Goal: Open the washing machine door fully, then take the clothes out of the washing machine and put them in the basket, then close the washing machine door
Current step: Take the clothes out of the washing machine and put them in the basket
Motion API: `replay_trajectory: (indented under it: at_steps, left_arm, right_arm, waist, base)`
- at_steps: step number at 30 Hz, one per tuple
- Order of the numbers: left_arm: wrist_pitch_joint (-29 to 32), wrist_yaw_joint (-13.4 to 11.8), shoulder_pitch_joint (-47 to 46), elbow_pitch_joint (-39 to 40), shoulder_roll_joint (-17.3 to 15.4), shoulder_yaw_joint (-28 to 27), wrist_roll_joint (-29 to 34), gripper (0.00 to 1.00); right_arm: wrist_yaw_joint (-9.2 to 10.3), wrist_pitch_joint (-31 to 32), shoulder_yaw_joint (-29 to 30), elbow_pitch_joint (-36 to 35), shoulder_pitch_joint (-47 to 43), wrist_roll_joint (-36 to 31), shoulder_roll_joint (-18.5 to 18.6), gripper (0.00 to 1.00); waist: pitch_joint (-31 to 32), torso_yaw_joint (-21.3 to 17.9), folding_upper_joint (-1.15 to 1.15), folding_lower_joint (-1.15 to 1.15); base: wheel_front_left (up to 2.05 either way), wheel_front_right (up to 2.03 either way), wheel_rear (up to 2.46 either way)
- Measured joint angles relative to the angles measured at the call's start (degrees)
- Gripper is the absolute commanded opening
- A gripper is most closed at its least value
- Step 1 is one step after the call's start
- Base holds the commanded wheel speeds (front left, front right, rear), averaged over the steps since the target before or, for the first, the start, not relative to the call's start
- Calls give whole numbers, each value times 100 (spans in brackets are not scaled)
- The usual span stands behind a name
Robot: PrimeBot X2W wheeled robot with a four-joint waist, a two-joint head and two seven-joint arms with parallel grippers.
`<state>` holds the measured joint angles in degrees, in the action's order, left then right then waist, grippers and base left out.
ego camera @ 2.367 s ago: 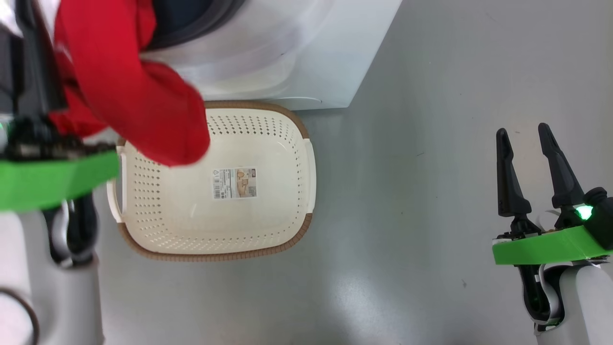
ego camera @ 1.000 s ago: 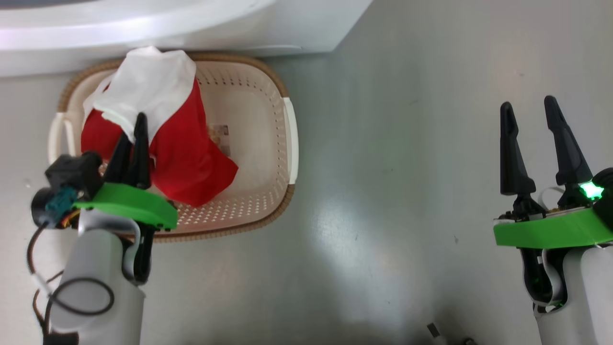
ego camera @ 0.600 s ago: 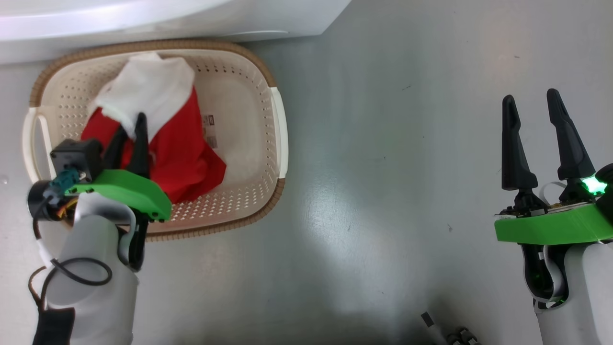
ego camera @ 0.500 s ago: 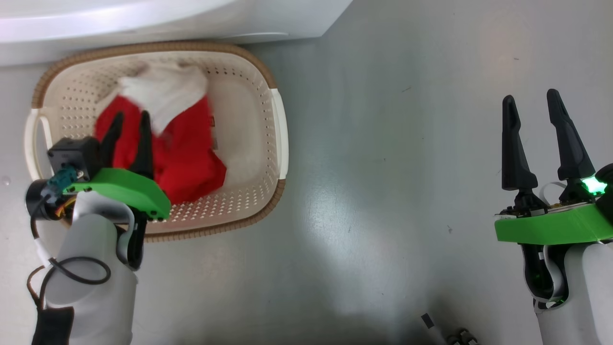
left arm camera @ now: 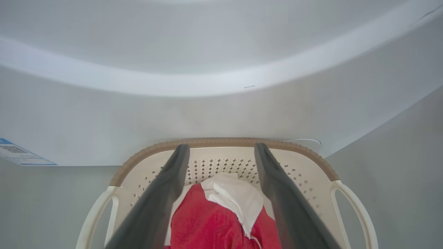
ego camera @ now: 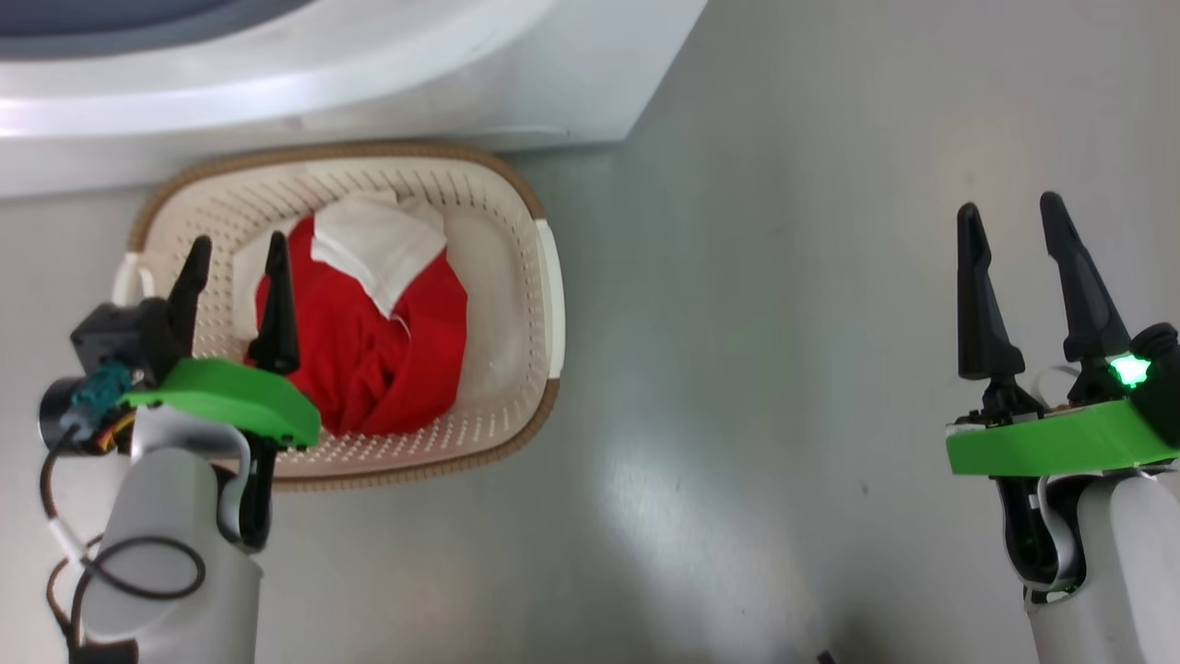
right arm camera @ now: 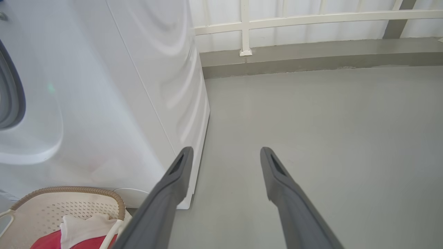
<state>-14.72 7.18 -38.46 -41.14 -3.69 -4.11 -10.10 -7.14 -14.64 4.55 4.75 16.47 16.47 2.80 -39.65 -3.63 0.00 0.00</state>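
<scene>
The washing machine (ego camera: 387, 74), a big white box, stands on the grey floor (ego camera: 756, 369) with its front just behind the basket (ego camera: 546, 277). The basket sits right below the drum mouth, presumably so each garment needs only a short drop. I cannot make out the door. A dark grey arc at the top of the head view is probably the rubber ring, though too little of it shows to be sure. The clothes (ego camera: 387, 350) lie heaped inside the basket, red with a white panel folded on top, touching neither gripper. The left gripper (ego camera: 237, 244) hovers above the basket's left half, its two fingers spread wide with nothing between them, which suits a drop over the pile. The right gripper (ego camera: 1007, 207) hangs well apart over bare floor, fingers likewise spread and empty, parked clear of the work. A small blue label (left arm camera: 20, 156) sits low on the machine's front, its print too fine to read.
</scene>
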Motion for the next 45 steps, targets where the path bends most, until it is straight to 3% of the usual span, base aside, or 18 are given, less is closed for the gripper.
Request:
replay_trajectory:
  at_steps: [28, 45]
  left_arm:
    - [0, 0, 2208, 2228, 89, -282, -35, 100]
    - [0, 0, 3597, 3012, 100, -287, 23, 100]
  right_arm:
    - [0, 0, -60, 485, -1165, -104, -12, 100]
    - [0, 1, -8, 505, -2079, -193, -16, 100]
  waist:
    - [2220, 175, 0, 0]
    - [3288, 299, 0, 0]
  base:
    - [0, 0, 0]
    - [0, 0, 0]
